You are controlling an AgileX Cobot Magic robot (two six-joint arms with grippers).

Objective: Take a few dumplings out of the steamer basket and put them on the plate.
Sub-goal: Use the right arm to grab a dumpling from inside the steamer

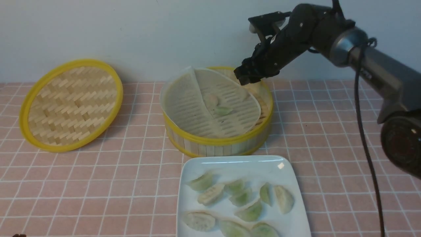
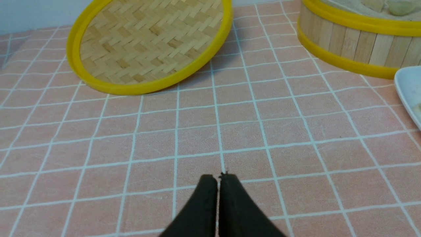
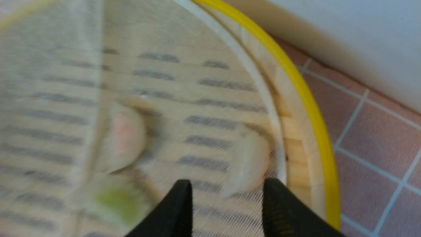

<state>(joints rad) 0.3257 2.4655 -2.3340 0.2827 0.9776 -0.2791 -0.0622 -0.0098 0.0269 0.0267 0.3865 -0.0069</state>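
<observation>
The steamer basket is the landmark, and inside it three dumplings lie on a pale liner. The right hand is half open above the basket, with nothing between its fingertips. The nearest dumpling, a cream-pink crescent, lies on the liner beneath the hand, close to the basket's right wall; the other two, a second cream-pink crescent and a green dumpling, lie close together nearer the middle of the basket. The left hand is shut, its dark fingertips together, well apart from the basket on its near left side. The basket is round and shallow, its wall made of upright bamboo slats between smooth yellow rims. Its liner is thin and slightly translucent, showing the rows of narrow slots in the basket's floor beneath it, crossed by a raised fold and curling up over the basket's left side. In front of the basket sits the plate, white, glossy and square with rounded corners, bearing more dumplings in pale green and cream, their skins soft-looking, several with thin pleated edges. To the left of the basket, well apart from it, a round lid of flat woven bamboo leans tilted against the wall, ringed in yellow. Beneath the basket, the surface shows dull pink squares divided by pale lines.
</observation>
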